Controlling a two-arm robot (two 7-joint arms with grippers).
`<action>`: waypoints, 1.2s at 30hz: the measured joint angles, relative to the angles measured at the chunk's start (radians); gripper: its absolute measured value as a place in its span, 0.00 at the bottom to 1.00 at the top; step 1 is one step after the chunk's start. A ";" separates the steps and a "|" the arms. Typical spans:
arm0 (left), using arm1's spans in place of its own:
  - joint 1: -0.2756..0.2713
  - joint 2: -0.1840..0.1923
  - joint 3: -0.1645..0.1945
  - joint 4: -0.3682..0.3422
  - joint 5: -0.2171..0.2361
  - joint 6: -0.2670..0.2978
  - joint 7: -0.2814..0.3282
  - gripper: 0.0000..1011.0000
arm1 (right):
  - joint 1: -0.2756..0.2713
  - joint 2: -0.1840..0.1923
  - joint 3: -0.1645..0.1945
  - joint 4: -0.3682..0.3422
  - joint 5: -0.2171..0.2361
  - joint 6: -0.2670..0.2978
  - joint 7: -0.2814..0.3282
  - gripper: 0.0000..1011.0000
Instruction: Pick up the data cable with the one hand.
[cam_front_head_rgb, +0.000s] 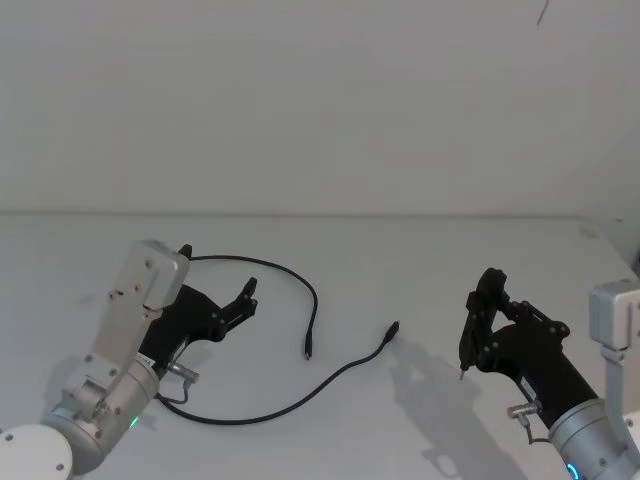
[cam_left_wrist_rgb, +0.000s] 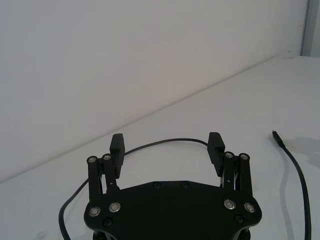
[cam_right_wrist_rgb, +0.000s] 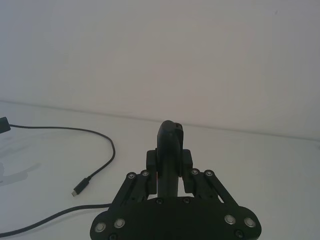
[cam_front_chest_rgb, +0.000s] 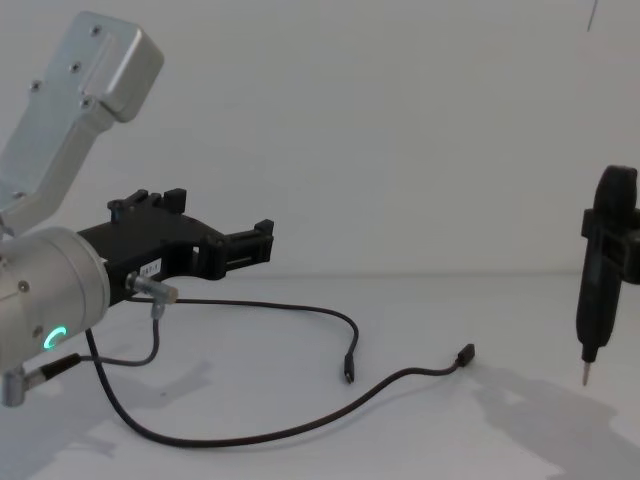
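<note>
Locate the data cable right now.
In the head view the data cable lies on the table, centre-left, looping beneath the open left gripper. Its plugs rest short of the right gripper, which holds a pen-shaped tool.

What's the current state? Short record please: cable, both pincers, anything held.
data cable: black, lying in loose curves on the table, both plugs free, not gripped
left pincer: open, raised above the cable's left stretch, holding nothing
right pincer: shut on a black pen tool, tip pointing down, off the table, apart from the cable
task status: cable not yet picked up
</note>
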 joint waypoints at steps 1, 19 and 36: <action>0.000 0.000 0.000 0.000 0.000 0.000 0.000 0.99 | 0.000 0.000 0.000 0.000 0.000 0.000 0.000 0.28; -0.004 -0.002 -0.001 -0.003 -0.011 0.003 -0.021 0.99 | 0.000 0.000 0.000 0.000 0.000 0.000 0.000 0.28; -0.046 0.008 0.042 -0.020 -0.066 0.101 -0.179 0.99 | 0.000 0.000 0.000 0.000 0.000 0.000 0.000 0.28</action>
